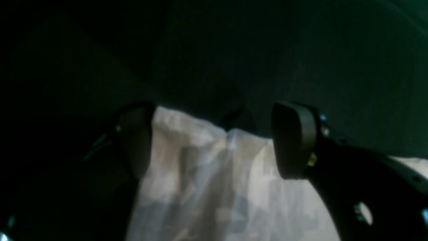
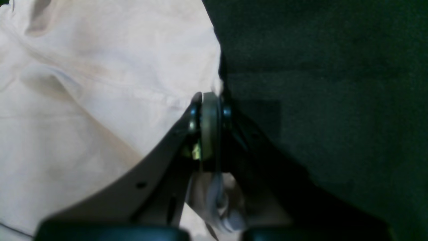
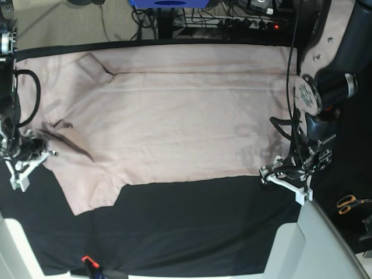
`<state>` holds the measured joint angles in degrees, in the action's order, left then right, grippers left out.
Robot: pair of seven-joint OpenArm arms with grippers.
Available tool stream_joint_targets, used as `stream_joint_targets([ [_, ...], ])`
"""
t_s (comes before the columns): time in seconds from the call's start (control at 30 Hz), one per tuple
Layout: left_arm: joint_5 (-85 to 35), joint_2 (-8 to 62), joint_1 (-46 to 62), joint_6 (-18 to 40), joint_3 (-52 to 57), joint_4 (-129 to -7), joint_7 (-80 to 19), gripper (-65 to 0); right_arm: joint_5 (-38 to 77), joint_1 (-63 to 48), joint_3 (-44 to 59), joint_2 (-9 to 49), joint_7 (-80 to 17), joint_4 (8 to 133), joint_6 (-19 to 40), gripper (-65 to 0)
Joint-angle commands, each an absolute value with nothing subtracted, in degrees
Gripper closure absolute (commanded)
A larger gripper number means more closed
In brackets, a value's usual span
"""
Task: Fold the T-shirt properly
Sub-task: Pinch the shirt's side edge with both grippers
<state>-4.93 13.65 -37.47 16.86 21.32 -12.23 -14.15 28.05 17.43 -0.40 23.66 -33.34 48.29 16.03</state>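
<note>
1. The T-shirt (image 3: 174, 110) is lying spread across the black table cloth (image 3: 192, 226).
2. The right gripper (image 2: 210, 100) is pinching a shirt edge tight, probably to carry a fold.
3. The left gripper (image 1: 214, 140) is gaping wide astride the hem, gripping nothing.

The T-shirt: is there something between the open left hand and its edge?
Nothing visible. In the left wrist view the left hand is open with the T-shirt edge directly between its fingers, only black table cloth beyond.
</note>
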Motion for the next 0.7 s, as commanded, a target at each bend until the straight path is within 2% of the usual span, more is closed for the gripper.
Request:
stream_joint_targets([
  [0.0,-4.7,14.0,-37.9,16.8,21.3,-10.9,-15.4,-50.2,28.4,18.9,-0.2,24.7,-32.5,49.1,16.2,0.0],
  [0.07,-4.7,14.0,-37.8,16.8,21.2,-10.8,-14.7,-41.5,28.4,18.9,-0.2,24.8,-32.5,49.1,16.2,0.0],
  [0.27,-4.8,13.9,-37.8,18.2,21.2,-10.6,-14.7,-1.5,28.4,18.9,-0.2,24.8,-32.5,49.1,16.2,0.0],
  [0.47,-4.7,14.5,-37.9,18.1,21.3,-11.3,-14.7,0.0,28.4,18.8,-0.2,24.8,-32.4,49.0,16.2,0.0],
  [0.57,-4.6,14.5,-37.8,18.2,21.1,-15.7,-16.2,0.0,28.4,18.8,-0.1,24.5,-32.0,49.2,16.2,0.0],
  [0.67,-5.2,15.3,-35.3,18.2,19.6,-23.3,-21.9,0.0,28.4,18.9,-0.1,24.5,-29.5,49.3,16.2,0.0],
])
